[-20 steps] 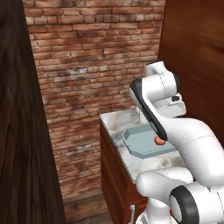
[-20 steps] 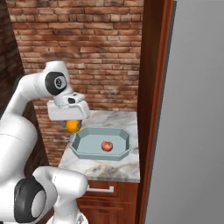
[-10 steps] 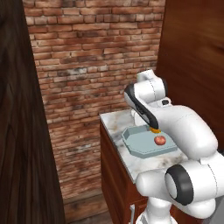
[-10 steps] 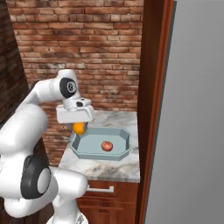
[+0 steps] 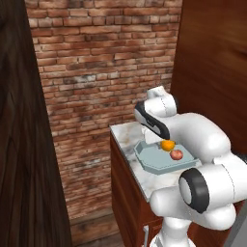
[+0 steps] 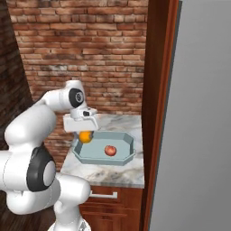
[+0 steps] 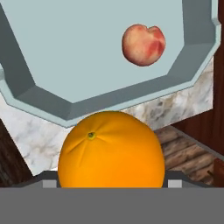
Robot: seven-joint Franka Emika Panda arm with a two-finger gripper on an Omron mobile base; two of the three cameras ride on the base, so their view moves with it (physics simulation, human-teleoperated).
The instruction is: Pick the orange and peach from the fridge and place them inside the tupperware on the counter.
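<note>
The arm had swung in from beside the counter, and the gripper now hung over the near-left rim of the tupperware, pinching the orange between its fingers. The peach already lay on the tray's floor, well apart from the orange. To my eye, only a short carry inward and a release were left.

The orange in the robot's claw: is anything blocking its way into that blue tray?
Nothing visible does. The gripper holds the orange above the near rim of the tupperware. The peach lies inside, off to one side, leaving bare floor below.
</note>
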